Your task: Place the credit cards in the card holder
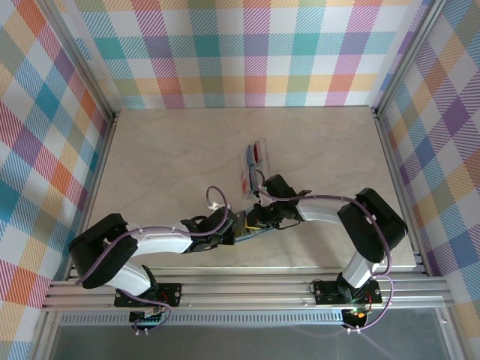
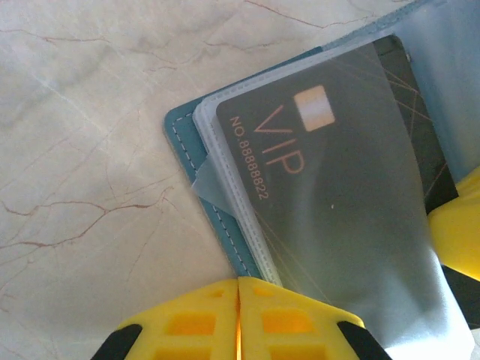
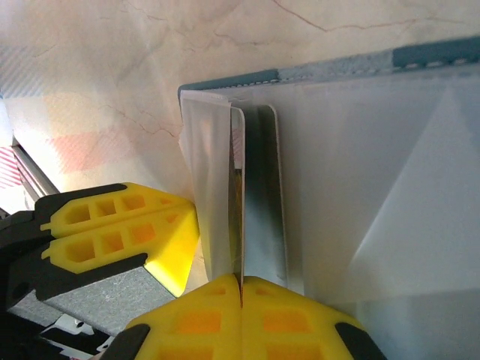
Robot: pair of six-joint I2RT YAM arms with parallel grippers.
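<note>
- The card holder (image 2: 180,139) lies open on the marbled table (image 1: 172,150), near the front edge and right between the two arms. You can see its teal stitched cover and the clear plastic sleeves stacked on top.
- A dark VIP card (image 2: 322,172) with a gold chip and "NO. 8888822" is already tucked inside one of those sleeves.
- The left gripper (image 2: 238,311) has its yellow fingers pressed tight together, with just a hairline seam between them. They sit right on the near edge of the holder and look like they're pinching it.
- The right gripper (image 3: 241,300) is also squeezed closed. A thin pale leaf of the holder stands straight up out of the seam. It's probably a sleeve, but it's seen edge-on, so I honestly can't tell if a card is in there.
- One right finger (image 2: 459,225) pokes in at the far side of the VIP sleeve.
- The rest of the credit cards (image 1: 251,166) sit in a small overlapping pile further back on the table, apart from the holder. Red and blue show on them.
</note>
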